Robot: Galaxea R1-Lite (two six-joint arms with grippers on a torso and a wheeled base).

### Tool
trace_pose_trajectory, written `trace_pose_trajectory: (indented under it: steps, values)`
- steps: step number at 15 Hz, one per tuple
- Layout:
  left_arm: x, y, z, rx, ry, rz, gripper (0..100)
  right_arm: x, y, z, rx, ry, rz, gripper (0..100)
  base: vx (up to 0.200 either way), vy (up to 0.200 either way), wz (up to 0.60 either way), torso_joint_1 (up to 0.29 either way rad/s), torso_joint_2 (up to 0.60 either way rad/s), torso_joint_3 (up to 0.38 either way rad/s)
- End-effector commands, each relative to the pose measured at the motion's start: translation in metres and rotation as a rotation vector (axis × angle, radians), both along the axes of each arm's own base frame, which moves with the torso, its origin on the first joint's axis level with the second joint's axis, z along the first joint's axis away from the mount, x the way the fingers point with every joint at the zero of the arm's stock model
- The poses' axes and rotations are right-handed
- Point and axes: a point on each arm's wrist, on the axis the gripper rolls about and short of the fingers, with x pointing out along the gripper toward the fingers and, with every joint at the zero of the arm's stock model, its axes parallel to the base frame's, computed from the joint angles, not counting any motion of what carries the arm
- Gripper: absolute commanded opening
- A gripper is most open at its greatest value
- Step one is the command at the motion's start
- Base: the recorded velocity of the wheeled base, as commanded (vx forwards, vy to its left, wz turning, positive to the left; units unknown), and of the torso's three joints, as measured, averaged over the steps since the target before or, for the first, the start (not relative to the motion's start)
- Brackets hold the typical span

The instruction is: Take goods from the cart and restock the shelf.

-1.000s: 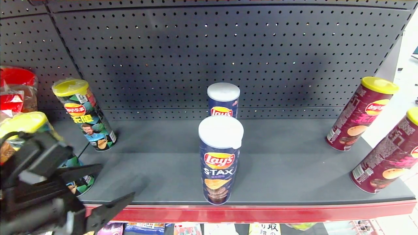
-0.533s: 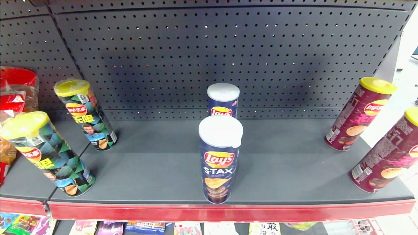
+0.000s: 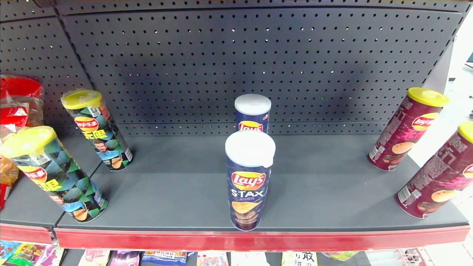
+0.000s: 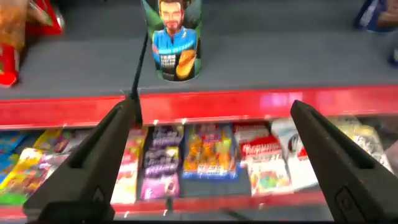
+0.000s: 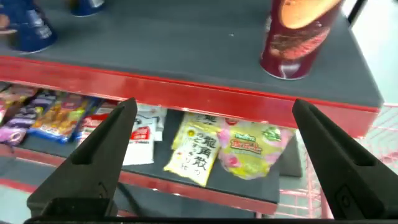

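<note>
On the dark shelf (image 3: 317, 184), two blue cans with white lids stand in the middle, one at the front (image 3: 248, 181) and one behind it (image 3: 252, 112). Two teal cans with yellow lids (image 3: 97, 129) (image 3: 51, 173) stand on the left. Two maroon cans with yellow lids (image 3: 408, 129) (image 3: 438, 177) stand on the right. My left gripper (image 4: 208, 168) is open and holds nothing, below the shelf's red front edge (image 4: 249, 102) and facing a teal can (image 4: 174, 37). Just as bare, my right gripper (image 5: 211, 162) is open, low before the red edge (image 5: 186, 84) near a maroon can (image 5: 297, 37).
A perforated back panel (image 3: 236, 66) closes the shelf behind. Red snack bags (image 3: 16, 99) crowd the far left. Below, a lower shelf holds several snack packets (image 4: 205, 155) (image 5: 205, 146). Wide bare gaps lie between the three can groups.
My left gripper, seen a second ago at the lower left of the head view by the front teal can, has dropped out of that view. The cans have not moved.
</note>
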Motion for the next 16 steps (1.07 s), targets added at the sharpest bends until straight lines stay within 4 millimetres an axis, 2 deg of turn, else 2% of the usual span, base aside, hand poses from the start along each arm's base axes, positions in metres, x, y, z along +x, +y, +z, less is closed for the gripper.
trace_pose_trajectory:
  steps: [1,4,10,13,16]
  values:
    - [-0.0008,0.0005,-0.0045,-0.007,-0.019,0.038,100,-0.0032,-0.0005,-0.0072,-0.015,-0.040,-0.096,100,0.000,0.000,0.00,0.000,0.00,0.000]
    - [-0.0008,0.0003,-0.0046,-0.004,-0.018,0.028,100,-0.0057,0.0004,-0.0082,0.039,-0.063,-0.090,100,0.000,0.000,0.00,0.000,0.00,0.000]
    - [-0.0008,0.0003,-0.0046,-0.004,-0.018,0.027,100,-0.0057,0.0003,-0.0082,0.034,-0.063,-0.093,100,0.000,0.000,0.00,0.000,0.00,0.000]
    - [-0.0008,0.0003,-0.0046,-0.004,-0.018,0.027,100,-0.0057,0.0004,-0.0082,0.034,-0.063,-0.092,100,-0.200,0.000,0.00,0.010,0.00,0.004]
    - [-0.0008,0.0003,-0.0046,-0.005,-0.018,0.027,100,-0.0057,0.0004,-0.0082,0.031,-0.064,-0.092,100,0.000,0.000,0.00,0.000,0.00,0.000]
